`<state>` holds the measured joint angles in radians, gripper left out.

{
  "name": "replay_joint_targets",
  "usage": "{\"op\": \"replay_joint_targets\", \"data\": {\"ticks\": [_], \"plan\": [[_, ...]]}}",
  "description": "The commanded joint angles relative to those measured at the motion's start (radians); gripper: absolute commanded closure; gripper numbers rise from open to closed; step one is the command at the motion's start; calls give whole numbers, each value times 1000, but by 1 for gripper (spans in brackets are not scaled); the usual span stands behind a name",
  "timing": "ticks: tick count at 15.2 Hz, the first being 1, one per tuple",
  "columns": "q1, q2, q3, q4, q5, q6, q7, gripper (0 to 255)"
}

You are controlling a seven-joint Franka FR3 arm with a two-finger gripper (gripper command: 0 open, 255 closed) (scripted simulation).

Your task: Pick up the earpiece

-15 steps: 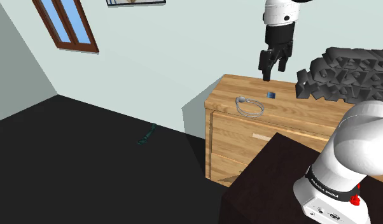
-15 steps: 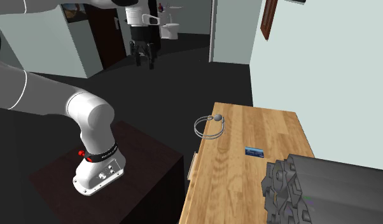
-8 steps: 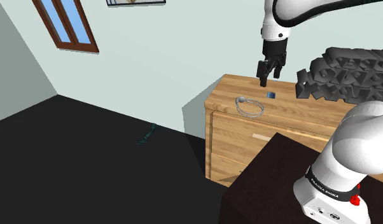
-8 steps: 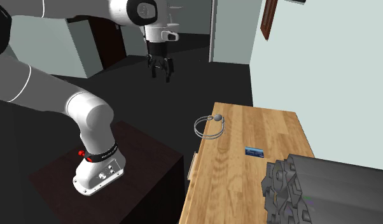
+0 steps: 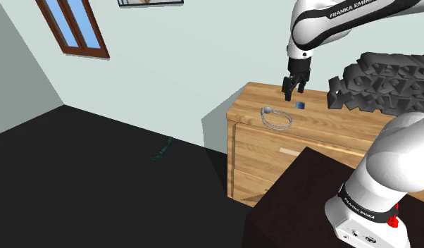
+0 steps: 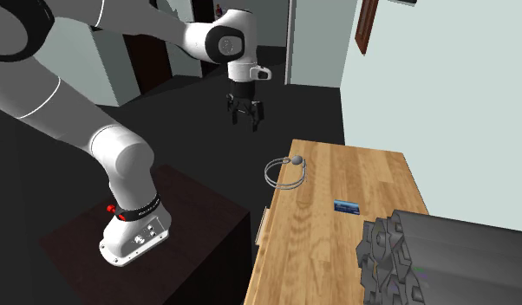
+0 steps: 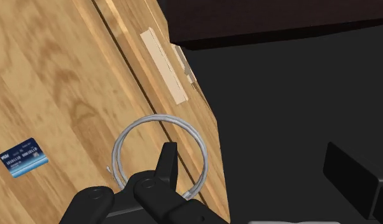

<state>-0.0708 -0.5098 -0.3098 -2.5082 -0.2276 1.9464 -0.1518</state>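
The earpiece (image 5: 276, 117) is a grey wire loop with a small round bud, lying flat on the wooden dresser top (image 5: 344, 116) near its front edge. It shows in the second exterior view as the earpiece (image 6: 284, 170), and from the wrist as the wire loop (image 7: 160, 119) just beyond one black finger (image 7: 165, 163). My gripper (image 5: 293, 87) hangs over the floor, out in front of the dresser and the earpiece, open and holding nothing. The gripper (image 6: 247, 120) is well above the wood; in the wrist view the gripper (image 7: 250, 151) straddles the dresser's front edge.
A small blue card (image 5: 300, 106) lies on the top close to the earpiece. A dark grey blocky heap (image 5: 379, 84) fills the dresser's far end. A drawer handle (image 7: 162, 65) sits on the front. The dark stand (image 6: 190, 225) is beside the dresser.
The gripper has come down and swung toward the dresser, from high over the floor to nearer the top, but still over the floor. The earpiece and card have not moved.
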Motion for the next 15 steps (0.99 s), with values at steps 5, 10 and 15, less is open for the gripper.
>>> {"op": "replay_joint_targets", "data": {"ticks": [5,10,15], "plan": [[-5,207,-115,42,19,189,-121,0],[0,411,-195,121,112,317,-256,0],[-27,633,-225,235,277,405,-426,0]]}}
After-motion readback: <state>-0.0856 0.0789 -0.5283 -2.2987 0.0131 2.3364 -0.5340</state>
